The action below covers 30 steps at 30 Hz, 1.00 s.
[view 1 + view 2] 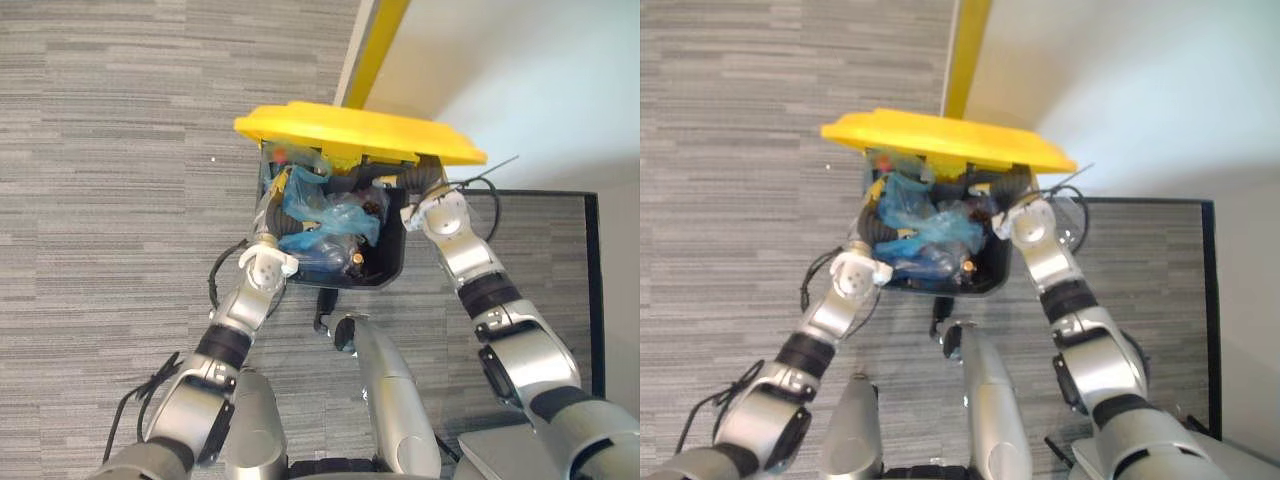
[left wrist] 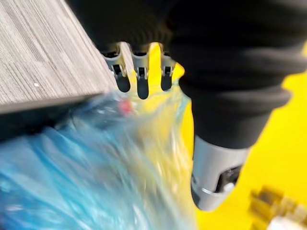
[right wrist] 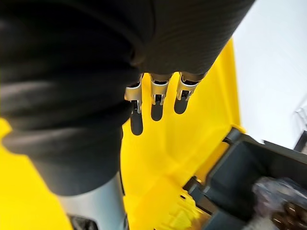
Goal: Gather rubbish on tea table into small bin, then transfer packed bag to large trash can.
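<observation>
Left hand (image 2: 139,84), seen from its own wrist, reaches with fingers extended and thumb apart over a blue translucent bag (image 2: 72,182); the blurred film lies just past the dark fingertips, none of them curled round it, with grey carpet floor (image 2: 38,48) on one side and the yellow lid (image 2: 273,153) on the other

From the right wrist, the right hand (image 3: 157,98) points straight, relaxed fingers at the underside of the raised lid, holding nothing; the dark corner of the large trash can (image 3: 240,172) shows beside it, with rubbish inside

Looking down from the left eye view, the large trash can stands on the carpet against a white wall (image 1: 520,70), its lid tipped up over the opening. The blue bag, packed with rubbish, sits inside the can. The left arm meets the can's left rim and the right arm its right rear corner, just under the lid

In the right eye view, the bag fills the can's left half, below the lid's front edge
</observation>
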### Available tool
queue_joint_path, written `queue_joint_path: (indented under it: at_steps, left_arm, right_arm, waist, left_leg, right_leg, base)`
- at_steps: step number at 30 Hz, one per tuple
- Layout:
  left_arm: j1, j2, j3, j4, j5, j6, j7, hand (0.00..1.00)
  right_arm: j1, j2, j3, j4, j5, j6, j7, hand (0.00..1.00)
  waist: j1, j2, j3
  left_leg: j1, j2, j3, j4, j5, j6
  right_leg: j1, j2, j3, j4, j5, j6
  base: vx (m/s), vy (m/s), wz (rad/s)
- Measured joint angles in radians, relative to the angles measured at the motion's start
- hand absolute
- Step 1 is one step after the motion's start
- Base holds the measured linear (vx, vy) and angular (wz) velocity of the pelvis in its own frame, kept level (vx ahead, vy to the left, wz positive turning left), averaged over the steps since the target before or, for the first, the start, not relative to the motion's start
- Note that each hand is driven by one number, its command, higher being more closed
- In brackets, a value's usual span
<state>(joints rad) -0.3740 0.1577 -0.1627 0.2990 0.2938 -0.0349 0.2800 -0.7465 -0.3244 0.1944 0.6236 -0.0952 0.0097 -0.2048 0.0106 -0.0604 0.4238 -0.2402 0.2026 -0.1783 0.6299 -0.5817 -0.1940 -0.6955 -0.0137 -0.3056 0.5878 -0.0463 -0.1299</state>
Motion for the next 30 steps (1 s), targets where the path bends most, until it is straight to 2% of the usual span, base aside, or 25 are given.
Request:
queue_joint_path:
  at_steps: [1,6,9,10,12,15,17,18,19,20,21,22,23,24,25,27,29,30]
  left_arm:
    - [0.074,-0.014,0.030,-0.023,-0.023,-0.004,0.000,0.00]
    - [0.278,-0.036,0.120,-0.023,-0.087,-0.021,-0.004,0.00]
    - [0.359,-0.066,0.239,0.141,-0.172,-0.034,-0.017,0.00]
    - [0.393,-0.065,0.287,0.218,-0.223,-0.015,-0.033,0.00]
    - [0.427,-0.062,0.335,0.307,-0.249,0.008,-0.048,0.00]
    - [0.481,-0.053,0.353,0.416,-0.258,0.026,-0.055,0.00]
    - [0.502,-0.049,0.373,0.467,-0.257,0.031,-0.073,0.00]
    - [0.506,-0.040,0.374,0.490,-0.250,0.032,-0.074,0.00]
    - [0.507,-0.035,0.371,0.496,-0.240,0.029,-0.082,0.00]
    - [0.509,-0.033,0.365,0.509,-0.229,0.026,-0.089,0.00]
    - [0.504,-0.017,0.351,0.533,-0.219,0.026,-0.090,0.00]
    - [0.496,-0.001,0.345,0.563,-0.205,0.026,-0.091,0.00]
    - [0.490,0.005,0.342,0.572,-0.198,0.026,-0.091,0.00]
    - [0.486,0.016,0.335,0.590,-0.187,0.028,-0.092,0.00]
    - [0.488,0.018,0.320,0.599,-0.162,0.031,-0.093,0.00]
    - [0.488,0.016,0.315,0.594,-0.138,0.033,-0.098,0.00]
    - [0.498,0.012,0.318,0.594,-0.137,0.036,-0.099,0.00]
    - [0.498,0.006,0.336,0.595,-0.131,0.041,-0.106,0.00]
  right_arm:
    - [0.060,0.004,-0.017,-0.025,-0.020,0.000,0.005,0.00]
    - [0.234,0.033,-0.058,-0.029,-0.064,0.004,0.026,0.00]
    - [0.328,0.059,-0.099,-0.067,-0.069,0.018,0.042,0.00]
    - [0.353,0.064,-0.120,-0.084,-0.083,0.022,0.050,0.00]
    - [0.389,0.074,-0.142,-0.103,-0.099,0.022,0.057,0.00]
    - [0.470,0.097,-0.150,-0.124,-0.103,0.022,0.074,0.00]
    - [0.542,0.139,-0.142,-0.145,-0.103,0.018,0.082,0.00]
    - [0.566,0.154,-0.124,-0.145,-0.103,0.015,0.087,0.00]
    - [0.585,0.155,-0.109,-0.144,-0.103,0.014,0.091,0.00]
    - [0.604,0.162,-0.096,-0.141,-0.104,0.005,0.096,0.00]
    - [0.640,0.169,-0.094,-0.142,-0.104,-0.010,0.099,0.00]
    - [0.709,0.172,-0.098,-0.128,-0.112,-0.021,0.108,0.00]
    - [0.743,0.177,-0.106,-0.117,-0.121,-0.022,0.112,0.00]
    - [0.798,0.190,-0.125,-0.075,-0.136,-0.021,0.115,0.00]
    - [0.853,0.208,-0.152,-0.011,-0.150,-0.018,0.115,0.00]
    - [0.903,0.237,-0.193,0.027,-0.144,-0.023,0.107,0.00]
    - [0.928,0.251,-0.225,0.083,-0.146,-0.027,0.101,0.00]
    - [0.931,0.268,-0.236,0.129,-0.144,-0.025,0.092,0.00]
  waist:
    - [0.005,0.003,-0.025]
    - [0.029,0.013,-0.069]
    - [0.037,0.021,-0.080]
    - [0.037,0.020,-0.080]
    - [0.037,0.017,-0.082]
    - [0.038,0.012,-0.084]
    - [0.044,-0.017,-0.091]
    - [0.044,-0.033,-0.095]
    - [0.047,-0.041,-0.091]
    - [0.050,-0.050,-0.091]
    - [0.045,-0.047,-0.089]
    - [0.040,-0.064,-0.102]
    - [0.036,-0.066,-0.104]
    - [0.014,-0.068,-0.110]
    - [-0.012,-0.066,-0.122]
    - [-0.017,-0.063,-0.149]
    - [-0.003,-0.069,-0.195]
    - [0.005,-0.075,-0.215]
  left_leg:
    - [0.003,-0.005,-0.006,-0.011,0.008,0.001]
    - [0.045,-0.009,-0.026,-0.035,0.029,0.003]
    - [0.082,-0.003,-0.026,-0.031,0.036,0.005]
    - [0.092,-0.003,-0.024,-0.017,0.036,0.005]
    - [0.103,-0.010,-0.017,0.010,0.033,0.008]
    - [0.108,-0.011,0.025,0.107,0.010,0.048]
    - [0.132,-0.045,0.071,0.129,-0.006,0.079]
    - [0.142,-0.077,0.108,0.138,-0.004,0.096]
    - [0.148,-0.093,0.139,0.133,0.008,0.120]
    - [0.153,-0.086,0.188,0.112,0.032,0.116]
    - [0.148,-0.082,0.241,0.093,0.061,0.124]
    - [0.148,-0.087,0.295,0.052,0.100,0.133]
    - [0.153,-0.087,0.308,0.021,0.124,0.135]
    - [0.158,-0.087,0.312,-0.050,0.177,0.133]
    - [0.163,-0.086,0.308,-0.143,0.242,0.132]
    - [0.146,-0.085,0.312,-0.202,0.280,0.135]
    - [0.118,-0.069,0.339,-0.208,0.291,0.128]
    - [0.108,-0.071,0.350,-0.212,0.300,0.113]
  right_leg:
    - [0.002,-0.006,-0.001,0.000,-0.002,0.003]
    - [0.055,-0.023,-0.018,-0.003,-0.013,0.020]
    - [0.109,-0.031,-0.032,-0.012,-0.028,0.042]
    - [0.130,-0.033,-0.036,-0.018,-0.030,0.045]
    - [0.154,-0.036,-0.039,-0.024,-0.031,0.046]
    - [0.204,-0.039,-0.036,-0.035,-0.009,0.052]
    - [0.219,-0.040,0.015,-0.067,0.048,0.060]
    - [0.236,-0.040,0.049,-0.132,0.092,0.093]
    - [0.254,-0.044,0.049,-0.187,0.092,0.098]
    - [0.265,-0.053,0.040,-0.237,0.072,0.153]
    - [0.251,-0.079,0.019,-0.210,0.052,0.160]
    - [0.210,-0.100,0.045,-0.061,0.022,0.108]
    - [0.204,-0.100,0.067,0.009,0.012,0.106]
    - [0.210,-0.102,0.103,0.112,-0.016,0.115]
    - [0.243,-0.100,0.141,0.216,-0.069,0.117]
    - [0.295,-0.110,0.184,0.285,-0.118,0.134]
    - [0.402,-0.121,0.220,0.199,-0.208,0.208]
    - [0.445,-0.112,0.197,0.077,-0.258,0.207]
  base:
    - [0.03,0.010,0.16]
    - [0.00,0.000,0.20]
    - [-0.04,-0.010,0.22]
    - [-0.08,0.002,0.16]
    - [-0.09,0.025,0.08]
    - [-0.13,0.067,-0.02]
    - [-0.23,0.150,-0.61]
    - [-0.37,0.261,-1.09]
    - [-0.47,0.310,-1.33]
    - [-0.46,0.259,-1.29]
    - [-0.49,0.209,-1.38]
    - [-0.38,0.116,-1.02]
    - [-0.41,0.091,-0.70]
    - [-0.33,0.020,-0.22]
    - [-0.26,-0.004,-0.12]
    - [-0.16,-0.071,-0.40]
    - [-0.12,-0.174,-0.67]
    - [-0.03,-0.189,-0.74]
